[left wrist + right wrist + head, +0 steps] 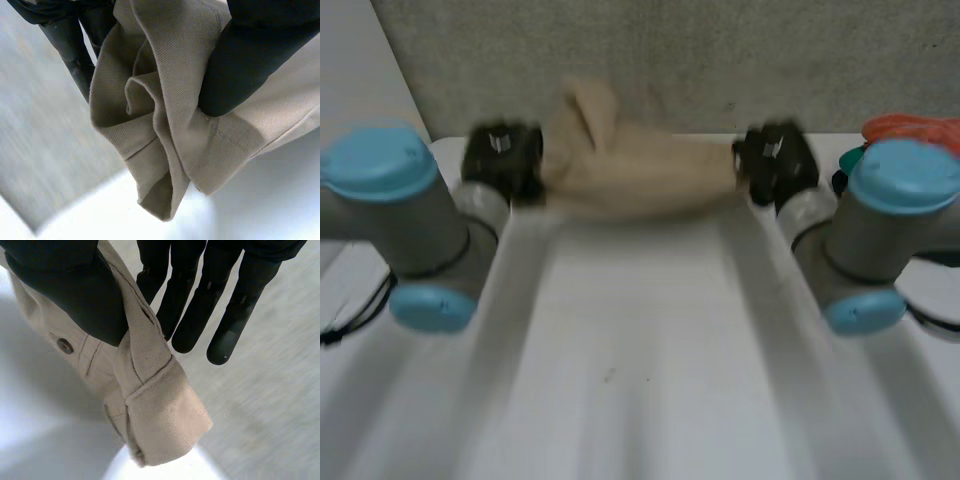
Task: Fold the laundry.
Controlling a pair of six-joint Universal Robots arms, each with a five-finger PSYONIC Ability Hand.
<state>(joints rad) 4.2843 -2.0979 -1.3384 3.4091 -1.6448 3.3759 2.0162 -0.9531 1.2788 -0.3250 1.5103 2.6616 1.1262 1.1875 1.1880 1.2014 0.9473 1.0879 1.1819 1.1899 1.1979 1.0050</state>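
The beige garment (640,175) hangs stretched between the two hands over the far part of the table. The left hand (502,160) pinches one end of it, the thumb (250,60) pressing a bunch of folds against the fingers behind. The right hand (775,160) pinches the other end by a stitched band near a button (64,345), thumb on one face and straight fingers (200,305) on the other.

The cloth looks like a firm twill – soft enough to sag in the middle and crumple at the grips, yet thick enough to keep a crease. It is probably light and not slippery. The seamed hems and the band are likely the surest places to hold, since they are doubled and will not stretch.

Below lies the white table (640,350), smooth and bare in its middle – good room for laying the cloth flat. Behind it stands a grey speckled wall (720,60). Orange and teal things (910,128) lie at the table's right edge, well apart from the garment.
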